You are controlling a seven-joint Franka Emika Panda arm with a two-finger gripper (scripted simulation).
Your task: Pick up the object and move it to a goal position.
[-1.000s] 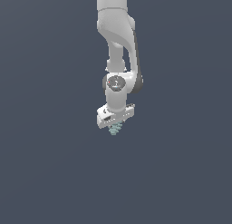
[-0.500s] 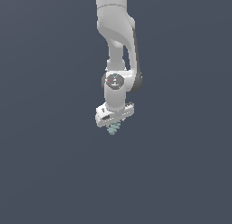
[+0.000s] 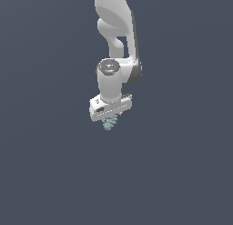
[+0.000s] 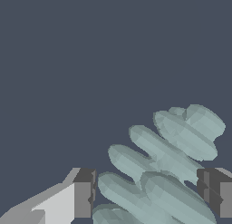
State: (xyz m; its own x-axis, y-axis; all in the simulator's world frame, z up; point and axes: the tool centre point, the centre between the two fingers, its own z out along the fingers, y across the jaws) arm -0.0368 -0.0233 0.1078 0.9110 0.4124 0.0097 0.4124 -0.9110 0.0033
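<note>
Gripper (image 3: 110, 115) hanging off the white arm (image 3: 116, 33), pointing down, and clamped on the pale teal ridged cone (image 3: 110, 123)! Wrist view: one dark finger pad (image 4: 84, 191), cone ridges filling the middle, other pad on the far side, cone tilted, tip poking to the upper right.

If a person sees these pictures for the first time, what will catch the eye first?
First the white arm, coming down from the top of the exterior view against a plain dark grey background. Then the pale teal ridged cone sticking out below the hand; in the wrist view the cone fills the space between the two dark fingertips.
</note>
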